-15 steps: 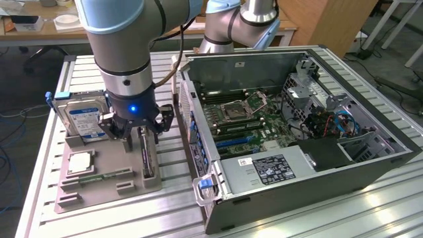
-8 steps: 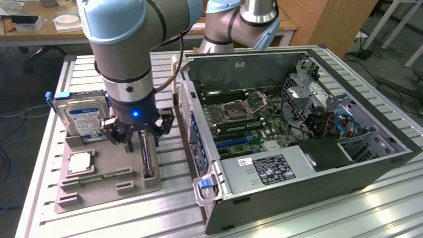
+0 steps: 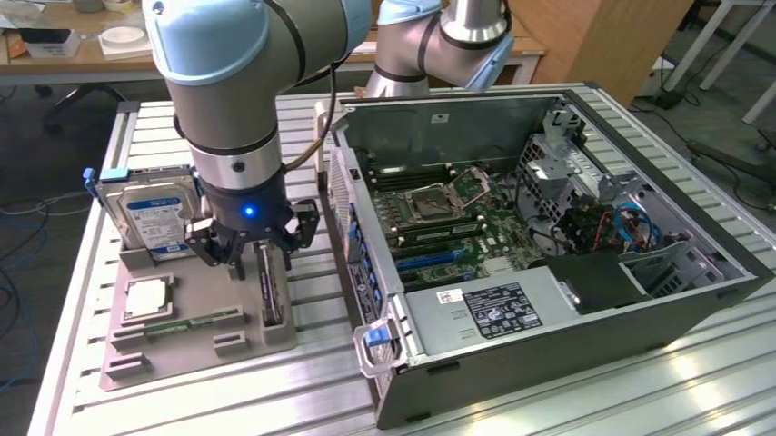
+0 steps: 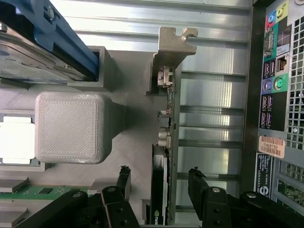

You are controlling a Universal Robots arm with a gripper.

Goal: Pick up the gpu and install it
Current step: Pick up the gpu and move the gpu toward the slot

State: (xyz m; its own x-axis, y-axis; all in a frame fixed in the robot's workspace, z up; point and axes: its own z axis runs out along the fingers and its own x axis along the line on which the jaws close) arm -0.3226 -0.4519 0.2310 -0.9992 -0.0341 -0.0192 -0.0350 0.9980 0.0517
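Over the fixture tray, my pincer: jaws wide apart, gripping nothing, straddling the gpu.
Location of gpu: on edge in the tray's slot, at the tray's edge nearest the computer case.
Risk: closing off-centre may tilt the card or catch its bracket.
Views: wrist gives clearance beside each finger; exterior gives the open case interior.

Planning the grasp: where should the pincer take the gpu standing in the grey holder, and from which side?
Take the gpu across its two flat faces near the upper edge, coming down from above. It stands on edge in the grey holder, so only that thin edge is free. The open pincer straddles it, away from the metal bracket.
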